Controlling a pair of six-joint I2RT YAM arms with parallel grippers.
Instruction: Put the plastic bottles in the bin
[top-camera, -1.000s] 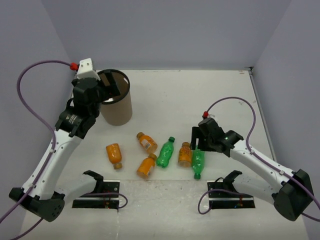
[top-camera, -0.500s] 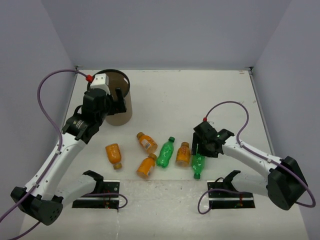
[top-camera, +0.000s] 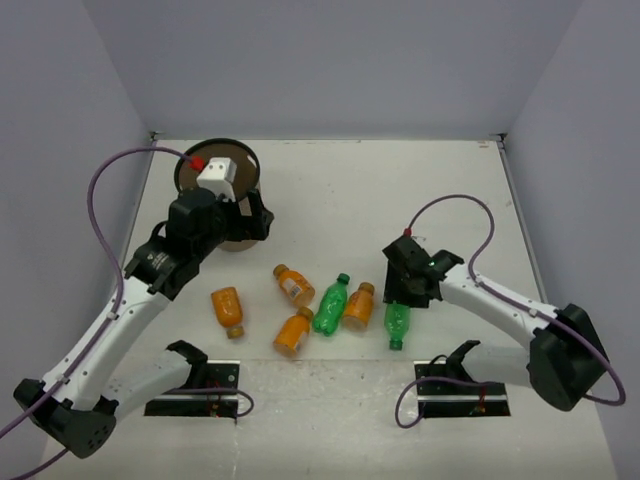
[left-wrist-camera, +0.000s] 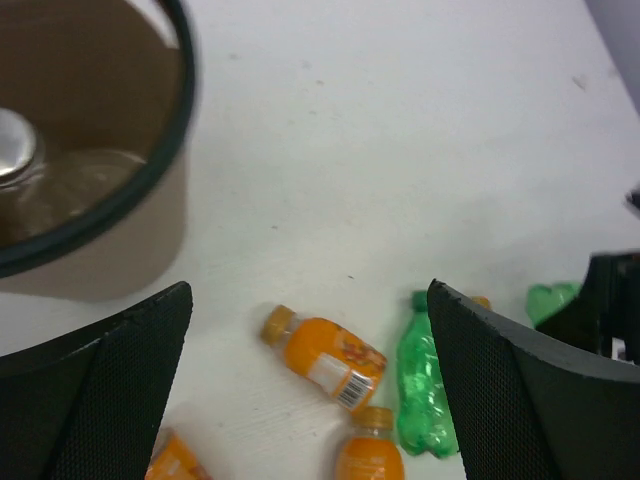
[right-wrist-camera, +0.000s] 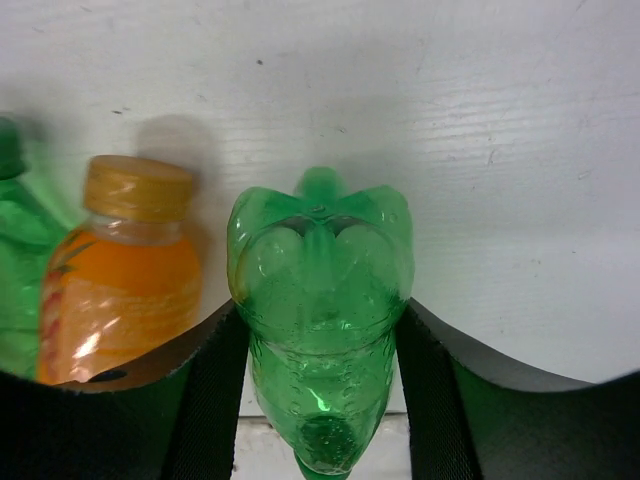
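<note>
The worktop (top-camera: 420, 190) carried most of the job undone. One bin (left-wrist-camera: 130, 250) stood at the far left, and inside it I could make out one clear bottle (left-wrist-camera: 70, 190) (the only one I would count as delivered). The left tool (left-wrist-camera: 308, 300) hung just beside the bin, on its near right side, fingers wide apart and holding nothing. The right tool (top-camera: 400, 303) was down at the right end of the cluster, its pads pressed against both sides of the clamped green bottle (right-wrist-camera: 320, 270). That bottle lay flat on the worktop, not yet lifted, so I judged this to be the pick-up of the second bottle.

Outside the bin I counted six, in a loose cluster near the middle of the worktop and well apart from the bin. Four were orange: the left orange bottle (top-camera: 228, 308), the far orange bottle (top-camera: 294, 284), the near orange bottle (top-camera: 293, 332) and the right orange bottle (top-camera: 358, 306), which lay just left of the clamped one. Two were green: the clamped one and the second green bottle (top-camera: 331, 304), lying between the orange ones. That made one in, six to go, seven in all.
</note>
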